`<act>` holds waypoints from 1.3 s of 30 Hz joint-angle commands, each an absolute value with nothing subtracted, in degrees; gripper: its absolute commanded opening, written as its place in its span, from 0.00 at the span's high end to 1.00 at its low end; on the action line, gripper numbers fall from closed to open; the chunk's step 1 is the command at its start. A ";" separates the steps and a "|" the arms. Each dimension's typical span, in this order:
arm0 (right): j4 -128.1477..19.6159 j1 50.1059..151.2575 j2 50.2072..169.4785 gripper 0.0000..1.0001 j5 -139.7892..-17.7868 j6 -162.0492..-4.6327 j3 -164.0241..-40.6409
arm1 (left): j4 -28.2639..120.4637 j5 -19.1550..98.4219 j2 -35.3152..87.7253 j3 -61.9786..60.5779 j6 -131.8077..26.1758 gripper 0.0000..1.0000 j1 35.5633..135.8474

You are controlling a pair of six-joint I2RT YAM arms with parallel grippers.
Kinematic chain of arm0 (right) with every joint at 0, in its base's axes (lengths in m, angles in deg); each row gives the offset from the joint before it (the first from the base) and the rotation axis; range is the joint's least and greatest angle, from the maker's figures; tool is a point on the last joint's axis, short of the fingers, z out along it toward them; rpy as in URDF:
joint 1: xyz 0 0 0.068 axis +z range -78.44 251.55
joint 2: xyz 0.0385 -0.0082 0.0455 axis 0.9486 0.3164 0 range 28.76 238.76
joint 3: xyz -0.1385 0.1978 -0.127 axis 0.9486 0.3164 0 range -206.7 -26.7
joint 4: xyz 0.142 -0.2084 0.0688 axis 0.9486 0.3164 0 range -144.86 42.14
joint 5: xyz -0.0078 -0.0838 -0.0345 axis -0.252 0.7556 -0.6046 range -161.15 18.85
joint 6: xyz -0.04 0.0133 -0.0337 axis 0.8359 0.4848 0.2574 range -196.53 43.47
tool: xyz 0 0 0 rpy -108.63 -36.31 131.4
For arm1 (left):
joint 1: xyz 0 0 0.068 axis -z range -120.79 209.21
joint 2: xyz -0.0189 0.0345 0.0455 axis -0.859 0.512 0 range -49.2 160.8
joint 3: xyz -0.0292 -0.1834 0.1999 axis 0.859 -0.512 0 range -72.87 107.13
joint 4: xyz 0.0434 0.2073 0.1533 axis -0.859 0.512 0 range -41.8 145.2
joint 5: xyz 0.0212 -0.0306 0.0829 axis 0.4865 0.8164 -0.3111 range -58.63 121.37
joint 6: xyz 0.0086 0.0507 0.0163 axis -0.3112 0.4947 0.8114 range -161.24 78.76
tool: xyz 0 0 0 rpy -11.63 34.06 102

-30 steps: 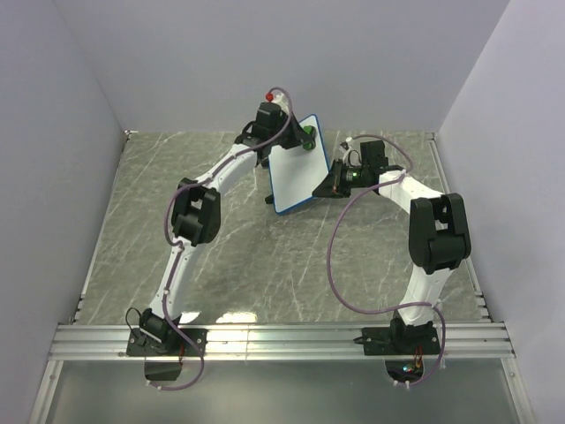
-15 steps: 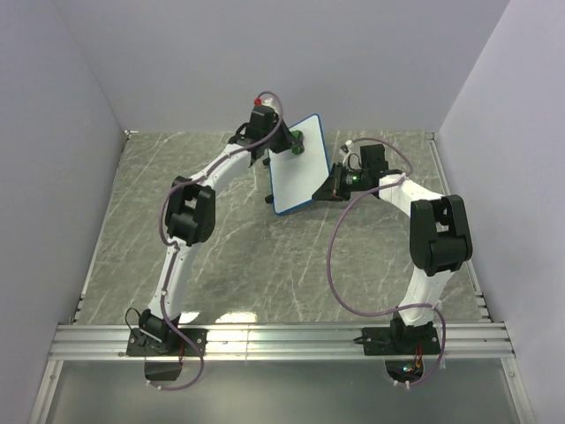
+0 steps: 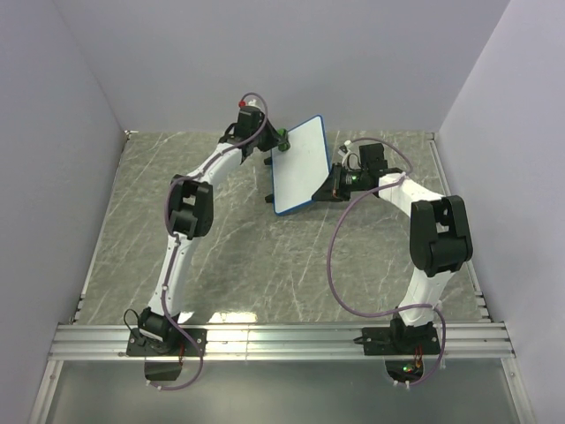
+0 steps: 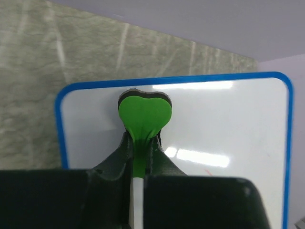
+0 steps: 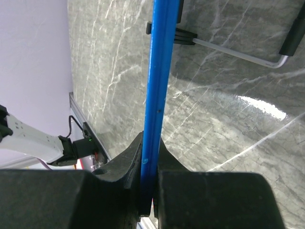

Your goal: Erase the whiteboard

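The whiteboard (image 3: 300, 168), white with a blue frame, stands tilted up off the table at the back centre. My right gripper (image 3: 334, 184) is shut on its right edge; the right wrist view shows the blue frame (image 5: 159, 71) edge-on, clamped between the jaws of that gripper (image 5: 150, 152). My left gripper (image 3: 274, 140) is shut on a small green eraser (image 3: 282, 139) at the board's upper left edge. In the left wrist view the eraser (image 4: 144, 114) presses on the white surface (image 4: 228, 124) near the frame's top, ahead of the gripper (image 4: 142, 143). A faint red mark (image 4: 208, 171) shows on the board.
The board's wire stand (image 5: 238, 55) with black feet (image 3: 268, 199) juts out behind and below it over the grey marble table (image 3: 221, 256). Pale walls close in the back and both sides. A metal rail (image 3: 282, 340) runs along the near edge.
My left gripper has slid the green eraser leftward across the top of the board to its left edge. The right gripper and the board have barely moved.
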State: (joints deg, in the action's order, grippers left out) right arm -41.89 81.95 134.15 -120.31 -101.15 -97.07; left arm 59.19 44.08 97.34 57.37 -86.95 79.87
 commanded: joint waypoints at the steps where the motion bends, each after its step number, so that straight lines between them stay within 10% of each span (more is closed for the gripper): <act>1: -37.81 84.30 135.46 1.00 -123.44 -98.15 -98.94 | 55.51 49.74 95.82 60.20 -89.22 1.00 84.25; 36: -39.13 84.21 136.69 1.00 -122.83 -99.38 -100.09 | 56.91 46.75 79.04 45.88 -88.08 1.00 82.86; 39: -39.04 84.21 137.13 0.86 -122.74 -99.64 -100.53 | 56.90 46.93 76.05 43.42 -87.82 1.00 80.49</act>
State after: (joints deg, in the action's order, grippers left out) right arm -39.03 82.10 136.05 -120.66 -101.52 -100.26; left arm 57.50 46.57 83.66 43.99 -88.52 84.00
